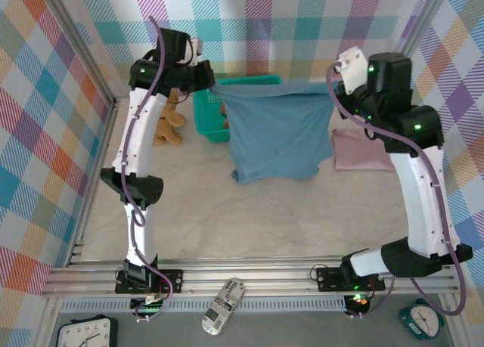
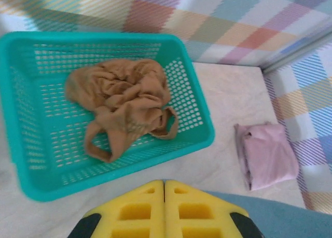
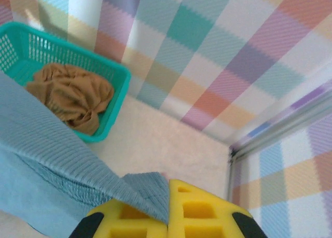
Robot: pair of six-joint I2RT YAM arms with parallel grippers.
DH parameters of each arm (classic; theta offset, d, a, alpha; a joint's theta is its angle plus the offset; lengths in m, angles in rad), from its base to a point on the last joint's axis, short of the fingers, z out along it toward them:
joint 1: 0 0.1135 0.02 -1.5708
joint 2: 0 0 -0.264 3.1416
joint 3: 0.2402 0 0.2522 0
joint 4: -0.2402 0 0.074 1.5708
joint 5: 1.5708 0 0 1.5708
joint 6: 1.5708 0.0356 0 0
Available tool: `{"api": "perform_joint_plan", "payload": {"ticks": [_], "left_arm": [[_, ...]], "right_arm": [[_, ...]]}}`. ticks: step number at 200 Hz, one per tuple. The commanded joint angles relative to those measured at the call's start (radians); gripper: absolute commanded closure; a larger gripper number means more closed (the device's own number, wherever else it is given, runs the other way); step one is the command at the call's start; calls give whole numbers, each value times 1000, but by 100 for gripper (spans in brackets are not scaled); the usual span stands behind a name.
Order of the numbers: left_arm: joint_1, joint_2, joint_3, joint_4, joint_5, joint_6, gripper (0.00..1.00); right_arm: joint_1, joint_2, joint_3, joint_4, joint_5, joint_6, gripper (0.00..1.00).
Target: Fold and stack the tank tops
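Top view: slate blue tank top point(image 1: 280, 131) hangs spread between left gripper point(image 1: 210, 80) and right gripper point(image 1: 333, 91). The held edge runs straight across from one to the other, the body drops below them, and the lower hem looks to touch the table point(image 1: 227, 226). Right wrist view: jaws pressed together, pinching a ribbed blue corner. Left wrist view: jaws closed tight, blue cloth just at their right; the pinch itself is hidden. Ahead of the left gripper, ochre brown top point(image 2: 124, 100) lies crumpled in teal basket point(image 2: 104, 37). Folded dusty pink top point(image 2: 267, 155) lies flat ahead to its right.
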Motion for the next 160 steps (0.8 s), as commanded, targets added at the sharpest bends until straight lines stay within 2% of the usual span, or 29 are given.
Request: {"api": "perform_joint_plan", "payload": {"ticks": [1,33,50,67,92,121,142,160], "left_arm": [[-2,-10,52,77,82,-23,100],[-4,-30,54,123,129,-1,100],[0,-44,55,96,122,29,100],[5,-70,26,14,86,82,100],[47,-181,-238,-81,24,143,100],[111,-357,-671,-52,-23,209,100],[184,-424,-932,-13,-54,256,100],[258,-411,-1080,-4,-112,271,100]], "right_arm": [[-7,-21,130,-65,-85,-165,97],[16,-137,100,-137,-250,-261,97],[122,-200,5,-184,-244,-269,97],[290,-235,-109,-254,-140,-239,97],[564,-267,-344,-268,-59,-63,96],[822,-222,-628,-63,-135,119,96],[894,-121,-758,208,-258,218,96],[934,50,-754,366,-361,259,95]]}}
